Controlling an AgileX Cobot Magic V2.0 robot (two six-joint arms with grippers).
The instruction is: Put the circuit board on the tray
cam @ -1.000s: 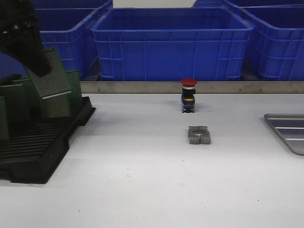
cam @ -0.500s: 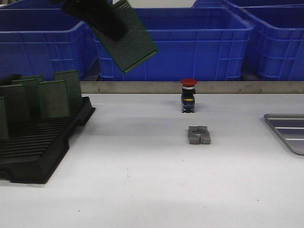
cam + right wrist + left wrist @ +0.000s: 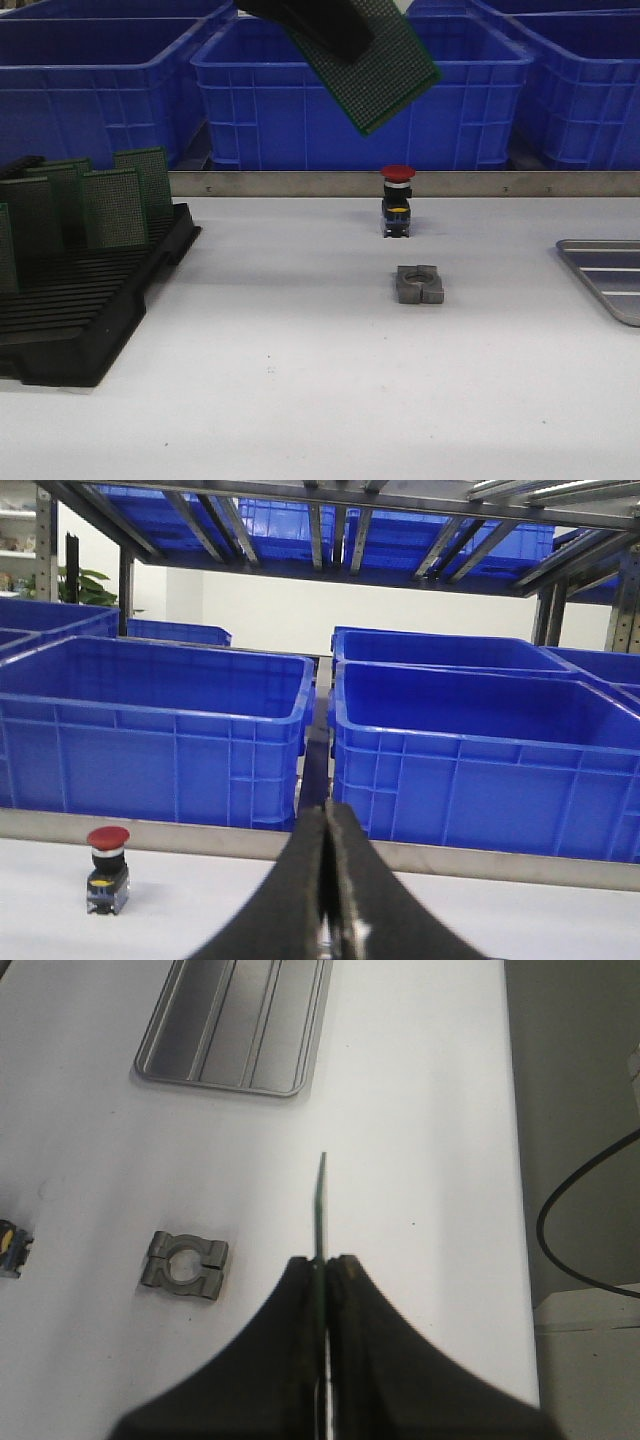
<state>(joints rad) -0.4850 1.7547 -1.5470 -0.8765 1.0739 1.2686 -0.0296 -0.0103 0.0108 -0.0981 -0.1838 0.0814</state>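
High over the table's middle, my left gripper (image 3: 335, 25) is shut on a green perforated circuit board (image 3: 385, 68), which hangs tilted. In the left wrist view the board (image 3: 320, 1205) shows edge-on between the closed fingertips of the left gripper (image 3: 326, 1260). The silver-grey tray (image 3: 606, 275) lies at the table's right edge, partly cut off; the left wrist view shows the tray (image 3: 238, 1025) with nothing in it. My right gripper (image 3: 325, 815) is shut on nothing and does not show in the front view.
A black slotted rack (image 3: 85, 300) at the left holds several more green boards (image 3: 115, 208). A red-capped push button (image 3: 397, 200) and a grey metal clamp block (image 3: 419, 284) stand mid-table. Blue crates (image 3: 360, 95) line the back behind a metal rail.
The left gripper has lifted the circuit board out of the rack and carried it up and to the right, from the far left to above the table's middle.
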